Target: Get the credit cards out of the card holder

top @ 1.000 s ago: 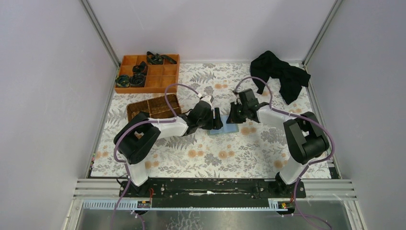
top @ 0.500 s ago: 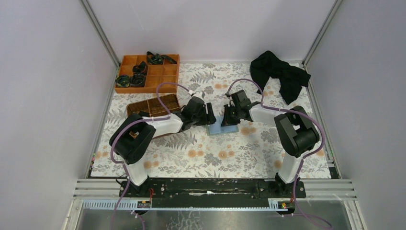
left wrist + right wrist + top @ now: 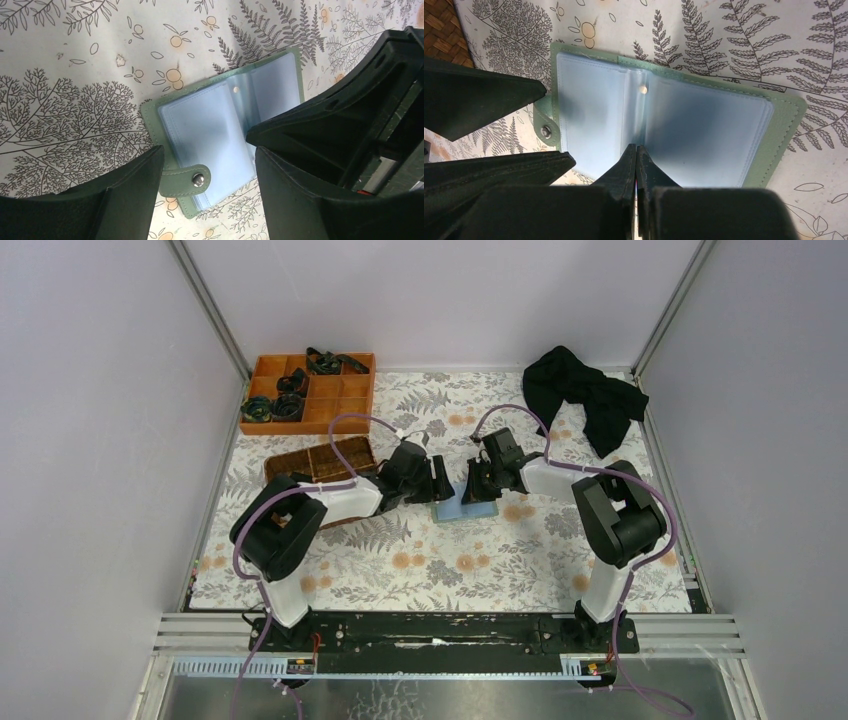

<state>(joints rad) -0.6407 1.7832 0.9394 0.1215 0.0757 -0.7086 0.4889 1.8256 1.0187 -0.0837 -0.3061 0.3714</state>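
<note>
Orange divided tray (image 3: 350, 412) at the far left corner, wicker basket (image 3: 310, 462) just nearer, black cloth (image 3: 585, 395) far right, all on a floral mat (image 3: 450, 560)

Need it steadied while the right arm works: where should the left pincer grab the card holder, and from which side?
Likely the snap tab, from the left: the card holder lies open flat, and only that tab juts past the cover, between the fingers of the open left pincer.
</note>
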